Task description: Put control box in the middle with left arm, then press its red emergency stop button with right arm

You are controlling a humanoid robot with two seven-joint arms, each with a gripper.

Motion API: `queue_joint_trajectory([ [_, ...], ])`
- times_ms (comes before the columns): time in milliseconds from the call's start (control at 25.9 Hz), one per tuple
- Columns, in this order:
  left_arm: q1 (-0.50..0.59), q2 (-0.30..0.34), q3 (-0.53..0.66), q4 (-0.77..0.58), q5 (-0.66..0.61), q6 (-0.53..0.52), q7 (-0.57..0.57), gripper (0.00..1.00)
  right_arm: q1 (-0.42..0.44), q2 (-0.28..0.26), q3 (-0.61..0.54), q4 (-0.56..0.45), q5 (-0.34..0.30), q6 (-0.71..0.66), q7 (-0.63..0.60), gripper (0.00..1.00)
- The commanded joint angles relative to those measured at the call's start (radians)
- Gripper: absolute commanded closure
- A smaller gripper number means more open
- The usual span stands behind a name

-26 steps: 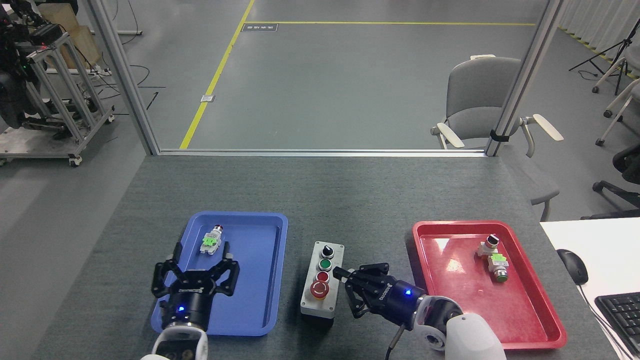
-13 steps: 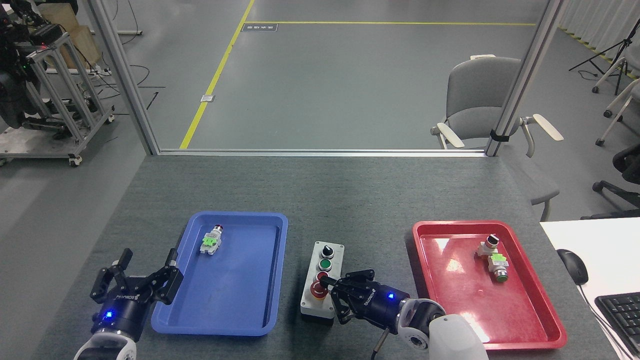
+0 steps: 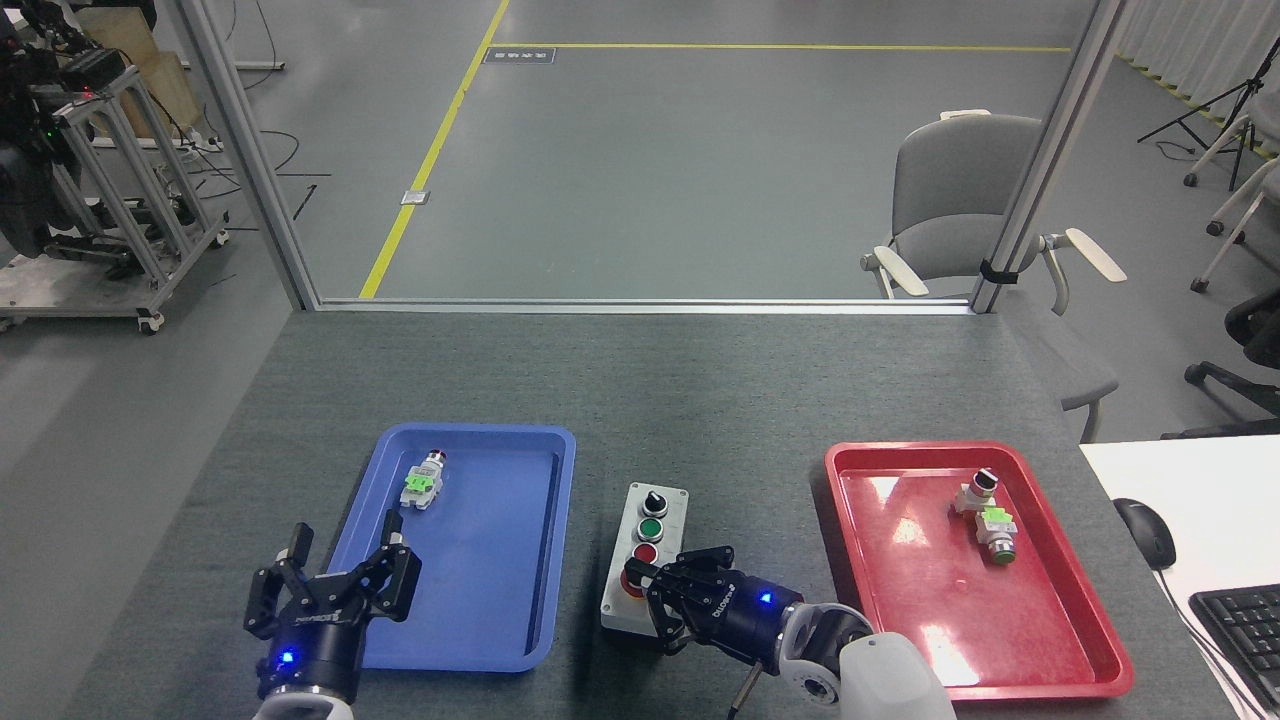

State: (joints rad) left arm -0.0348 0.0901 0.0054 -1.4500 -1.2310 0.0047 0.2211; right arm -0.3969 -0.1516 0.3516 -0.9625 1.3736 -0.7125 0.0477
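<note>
The control box (image 3: 672,520) lies on the bare dark-grey tabletop (image 3: 700,400), in the middle between the two trays. From far to near its row reads black knob, green button (image 3: 651,529), small red button (image 3: 645,553). My right gripper (image 3: 652,588), its claws drawn together, rests on the red emergency stop button (image 3: 630,586). Only a red sliver of that button shows. My left gripper (image 3: 335,568) hovers over the blue tray's near-left rim, open and holding nothing.
The blue tray (image 3: 470,432) at left holds a small white-and-green switch part (image 3: 423,483). The red tray (image 3: 920,450) at right holds a similar part (image 3: 985,515). A white desk with mouse (image 3: 1145,530) and keyboard (image 3: 1240,620) adjoins on the right. A chair (image 3: 960,190) stands beyond.
My right gripper slid left along the box onto the large red button, now covering it. My left gripper swung out to the left, then came partway back to the blue tray's edge.
</note>
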Motion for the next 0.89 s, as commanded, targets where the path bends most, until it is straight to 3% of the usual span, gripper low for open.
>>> queue_joint_trajectory([
  [0, -0.019, -0.049, -0.004, 0.017, -0.056, 0.006, 0.001, 0.01, 0.001, 0.003, -0.002, 0.019, 0.015, 0.001, 0.017, 1.00],
  [348, -0.014, -0.050, -0.004, 0.037, -0.059, 0.006, -0.034, 0.01, -0.003, 0.024, -0.054, 0.016, -0.021, -0.001, 0.003, 0.97],
  [387, -0.014, -0.052, -0.004, 0.037, -0.058, 0.008, -0.049, 0.01, -0.007, 0.033, -0.100, 0.004, -0.042, 0.001, 0.003, 0.57],
  [425, -0.014, -0.055, -0.004, 0.037, -0.059, 0.008, -0.075, 0.01, -0.011, 0.043, -0.167, -0.004, -0.079, 0.001, 0.003, 0.00],
  [580, -0.013, -0.056, -0.004, 0.028, -0.065, 0.008, -0.141, 0.01, -0.011, 0.033, -0.382, -0.025, -0.249, -0.022, 0.009, 0.00],
  [773, -0.010, -0.058, -0.004, 0.025, -0.073, -0.002, -0.140, 0.01, -0.002, -0.036, -0.502, -0.030, -0.266, 0.018, 0.014, 0.00],
  [851, -0.010, -0.107, 0.011, 0.023, -0.087, 0.000, -0.137, 0.01, 0.010, -0.042, -0.549, -0.030, -0.266, 0.021, 0.011, 0.00],
])
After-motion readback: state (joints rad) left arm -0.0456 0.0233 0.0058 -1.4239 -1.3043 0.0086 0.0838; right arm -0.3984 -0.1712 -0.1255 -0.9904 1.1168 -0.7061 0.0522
